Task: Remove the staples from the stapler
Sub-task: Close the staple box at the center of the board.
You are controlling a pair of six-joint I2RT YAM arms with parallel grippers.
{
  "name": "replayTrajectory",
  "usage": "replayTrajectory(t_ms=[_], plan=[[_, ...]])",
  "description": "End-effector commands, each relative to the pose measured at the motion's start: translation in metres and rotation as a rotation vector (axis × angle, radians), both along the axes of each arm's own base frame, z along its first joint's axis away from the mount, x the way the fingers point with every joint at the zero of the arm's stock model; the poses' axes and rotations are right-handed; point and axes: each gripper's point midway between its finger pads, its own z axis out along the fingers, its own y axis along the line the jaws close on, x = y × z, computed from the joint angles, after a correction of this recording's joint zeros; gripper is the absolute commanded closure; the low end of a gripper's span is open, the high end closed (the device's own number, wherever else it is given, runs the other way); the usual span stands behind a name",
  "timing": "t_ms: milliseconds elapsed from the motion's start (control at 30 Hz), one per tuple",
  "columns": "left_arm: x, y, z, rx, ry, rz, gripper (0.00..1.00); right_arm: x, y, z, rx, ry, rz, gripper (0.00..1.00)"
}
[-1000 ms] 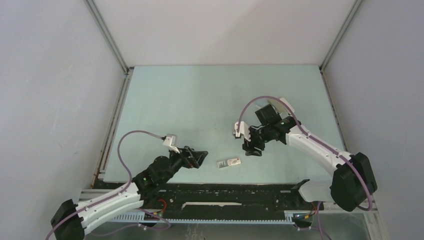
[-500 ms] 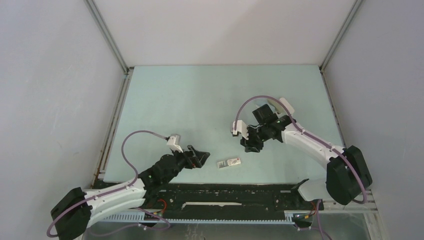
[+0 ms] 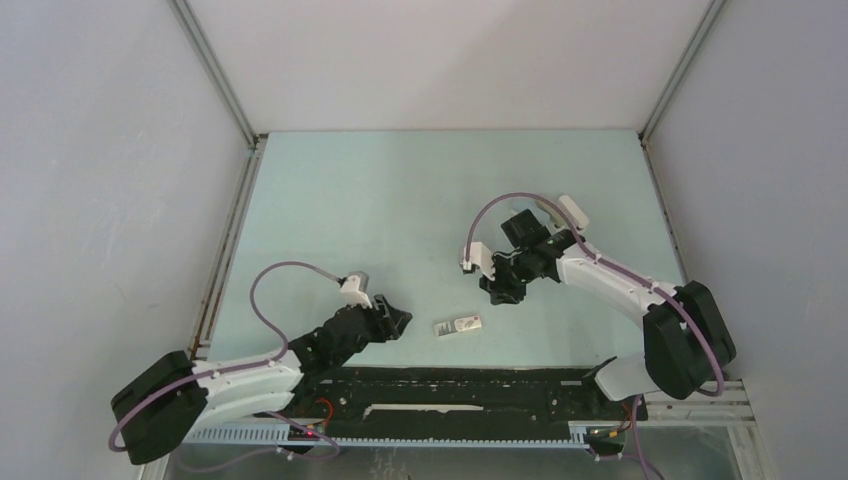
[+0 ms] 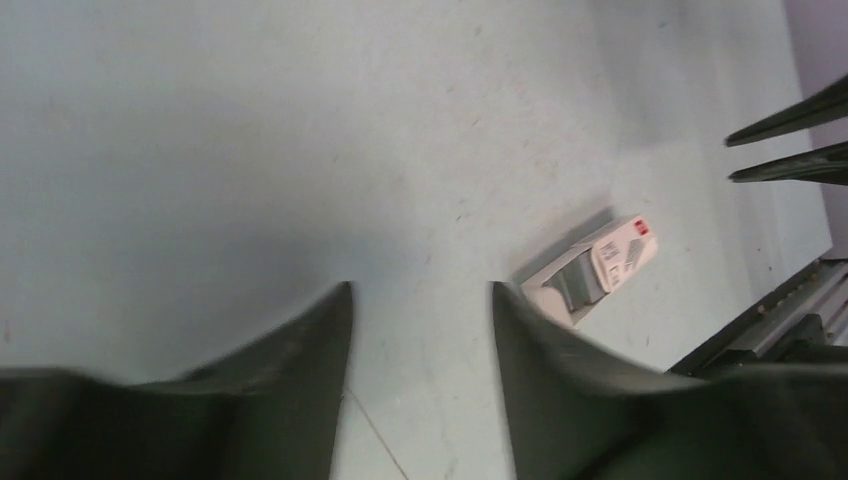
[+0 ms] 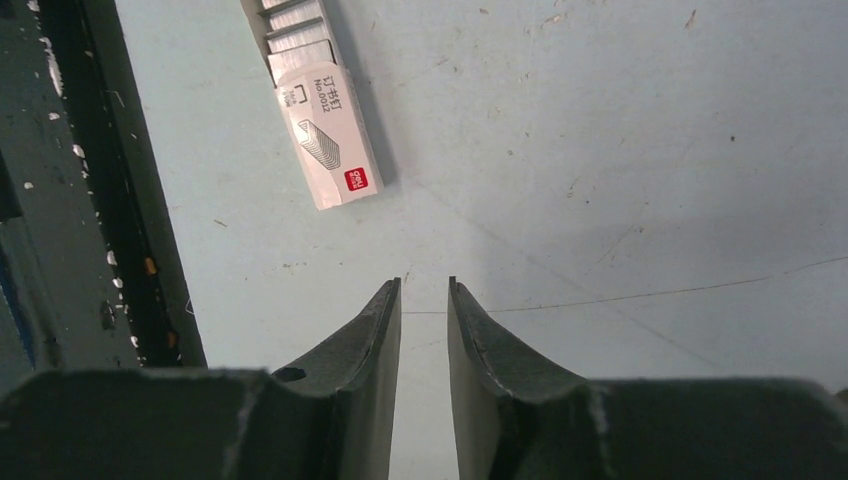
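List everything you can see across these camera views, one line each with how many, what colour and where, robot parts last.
table: one, pale green, floor of the enclosure
walls: three, white, left, far and right of the table
rail: one, black, along the table's near edge
box: one, white with a red mark, grey contents showing at its open end, flat on the table near the near edge
staplers: at least two, white and beige, at the right of the table, partly hidden by the right arm
left arm, right arm: two, white and black, reaching in from the near corners
left tool: one, dark, open, empty, left of the box
right tool: one, dark, fingers a narrow gap apart, empty, beyond the box
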Motion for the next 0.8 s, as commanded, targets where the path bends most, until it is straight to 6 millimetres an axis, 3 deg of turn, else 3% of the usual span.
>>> replayTrajectory(t_ms=[0,67,200,433,767], plan=[[0.007,-0.008,-0.001,0.033,0.011,0.001,0.55,0.007,0.000,-0.003,-0.024,-0.003,-0.004,0.70],[0.006,-0.015,-0.004,0.045,0.032,-0.030,0.71,0.005,-0.002,-0.007,-0.047,0.016,0.001,0.75],[-0.001,-0.028,-0.011,0.030,0.069,-0.097,0.82,-0.004,-0.002,-0.017,-0.084,0.053,0.043,0.80],[-0.014,-0.039,-0.018,0.012,0.127,-0.164,0.84,-0.015,0.003,-0.037,-0.172,0.103,0.094,0.97],[-0.025,-0.057,-0.024,-0.008,0.186,-0.238,0.85,-0.024,0.009,-0.046,-0.198,0.137,0.117,0.98]])
